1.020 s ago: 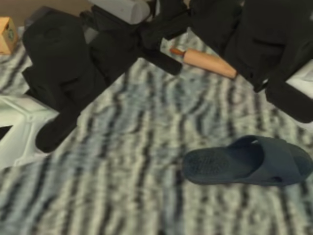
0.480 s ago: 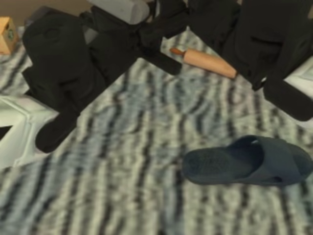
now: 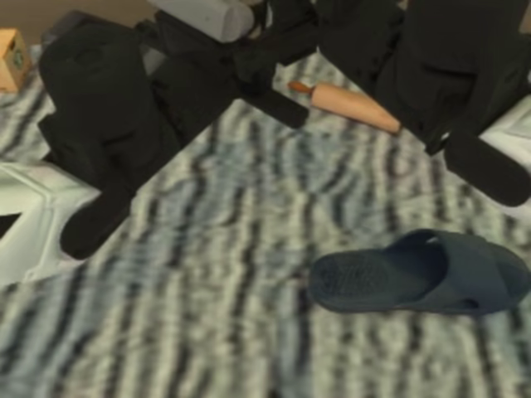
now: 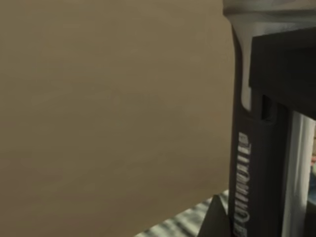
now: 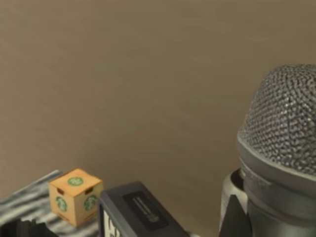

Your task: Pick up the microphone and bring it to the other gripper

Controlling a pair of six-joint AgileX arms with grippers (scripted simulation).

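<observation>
The microphone [image 5: 284, 118] stands upright high above the table's far middle, where both arms meet. Its silver-grey mesh head shows at the right of the right wrist view. Its slim dark lettered handle [image 4: 244, 187] shows at the right of the left wrist view. My left gripper [image 4: 237, 222] is shut on the handle, with one wedge finger [image 4: 212, 219] pressed against its side. My right gripper [image 5: 126, 224] is open just beside the microphone, one finger [image 5: 232, 217] by the collar under the head. In the top view the arms [image 3: 274, 58] hide the microphone.
A tan rolling pin [image 3: 353, 106] lies at the far middle under the arms. A dark blue slipper [image 3: 419, 274] lies at the front right. A small orange printed box [image 3: 12, 58] [image 5: 75, 195] sits at the far left edge of the striped cloth [image 3: 216, 274].
My right arm has crept slightly up and left in the top view, toward my left gripper. My left arm and the things on the table have stayed put.
</observation>
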